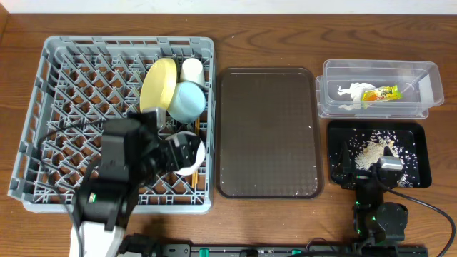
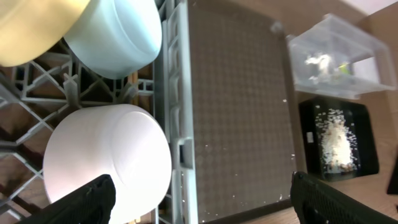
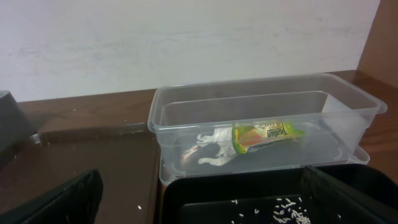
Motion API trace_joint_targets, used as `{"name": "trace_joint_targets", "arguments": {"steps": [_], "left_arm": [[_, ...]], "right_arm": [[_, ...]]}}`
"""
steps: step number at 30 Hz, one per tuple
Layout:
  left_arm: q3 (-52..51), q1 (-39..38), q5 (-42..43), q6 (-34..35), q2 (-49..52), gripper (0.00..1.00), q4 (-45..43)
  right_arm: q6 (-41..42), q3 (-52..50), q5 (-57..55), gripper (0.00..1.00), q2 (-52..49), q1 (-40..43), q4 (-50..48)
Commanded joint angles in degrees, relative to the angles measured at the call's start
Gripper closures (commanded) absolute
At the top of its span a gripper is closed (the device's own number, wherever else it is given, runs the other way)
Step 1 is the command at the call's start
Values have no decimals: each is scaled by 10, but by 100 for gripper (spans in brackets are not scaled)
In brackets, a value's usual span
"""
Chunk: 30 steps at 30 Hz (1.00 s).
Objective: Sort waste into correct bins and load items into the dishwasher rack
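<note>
In the grey dishwasher rack [image 1: 78, 93] the yellow plate [image 1: 158, 82] stands on edge. Beside it are the small white cup [image 1: 191, 69] and the light blue bowl [image 1: 187, 100]. The white bowl [image 2: 112, 162] lies near the rack's right wall, with the chopsticks [image 1: 195, 175] just showing under it. My left gripper [image 2: 199, 199] hangs open over the white bowl, one finger [image 2: 87, 202] in front of it. The clear tub [image 1: 378, 65] holds the napkin [image 3: 211, 149] and the wrapper [image 3: 267, 134]. Crumbs [image 1: 375, 152] lie in the black tray [image 1: 425, 153]. My right gripper [image 3: 205, 199] is open and empty at that tray's near edge.
The brown serving tray [image 1: 268, 132] lies between the rack and the two bins, with a few stray crumbs on it. The left arm's body covers the rack's lower middle. A pale wall stands behind the tub.
</note>
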State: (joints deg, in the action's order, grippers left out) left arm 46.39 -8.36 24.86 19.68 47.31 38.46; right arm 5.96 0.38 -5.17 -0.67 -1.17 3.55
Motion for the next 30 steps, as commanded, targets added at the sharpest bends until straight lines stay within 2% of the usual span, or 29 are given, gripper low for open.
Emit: {"name": "trace_joint_targets", "arguments": {"steps": [1, 10, 15, 21, 27, 30], "left_arm": [[-34, -1, -12, 1, -63, 9, 1], [-151, -1, -12, 1, -251, 9, -4], [-219, -1, -12, 1, -357, 9, -54], [-280, -1, -46, 1, -425, 9, -212], [-345, -1, -108, -31, -455, 9, -400], [-370, -1, -133, -36, -464, 9, -461]], "right_arm": [[-7, -1, -4, 1, 4, 4, 2], [-7, -1, -4, 1, 4, 4, 2], [-7, -1, -4, 1, 4, 4, 2], [-7, -1, -4, 1, 4, 4, 2], [-7, -1, -4, 1, 4, 4, 2], [-7, -1, -4, 1, 4, 4, 2]]}}
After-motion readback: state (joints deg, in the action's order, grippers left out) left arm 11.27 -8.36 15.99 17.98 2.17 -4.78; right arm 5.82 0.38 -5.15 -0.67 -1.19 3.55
